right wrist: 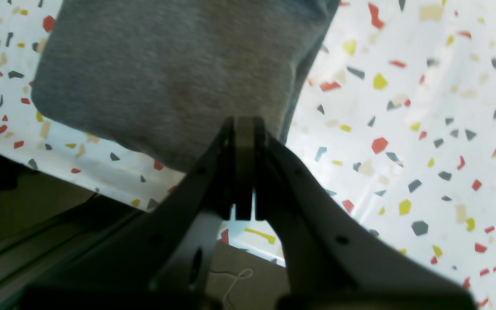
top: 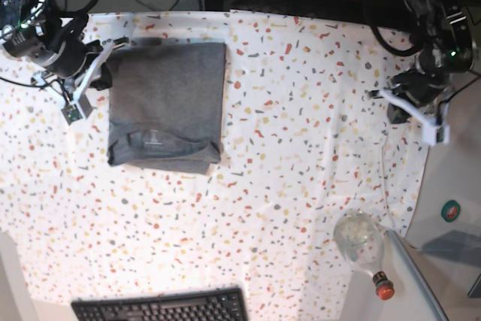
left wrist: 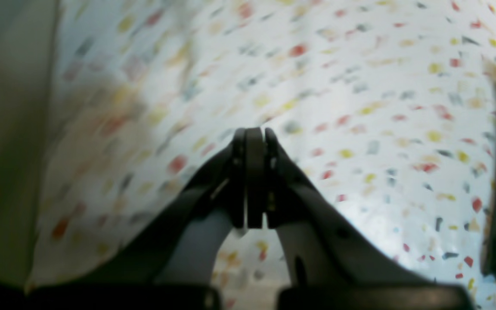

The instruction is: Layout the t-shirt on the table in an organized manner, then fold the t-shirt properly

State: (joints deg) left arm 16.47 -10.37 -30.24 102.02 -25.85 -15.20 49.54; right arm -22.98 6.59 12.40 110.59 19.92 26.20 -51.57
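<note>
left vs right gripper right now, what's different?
The right gripper hangs at the edge of the folded t-shirt, over grey fabric; the left gripper is over bare table, far from the shirt. The left wrist view is motion-blurred, the right wrist view is sharp. Shared: both have jaws shut and hold nothing.

My left wrist view is blurry, so the desk [left wrist: 360,107] flecks smear. In my right wrist view the t-shirt [right wrist: 166,77] runs off the top edge. The keyboard [top: 159,308] is cut off at the bottom.
</note>
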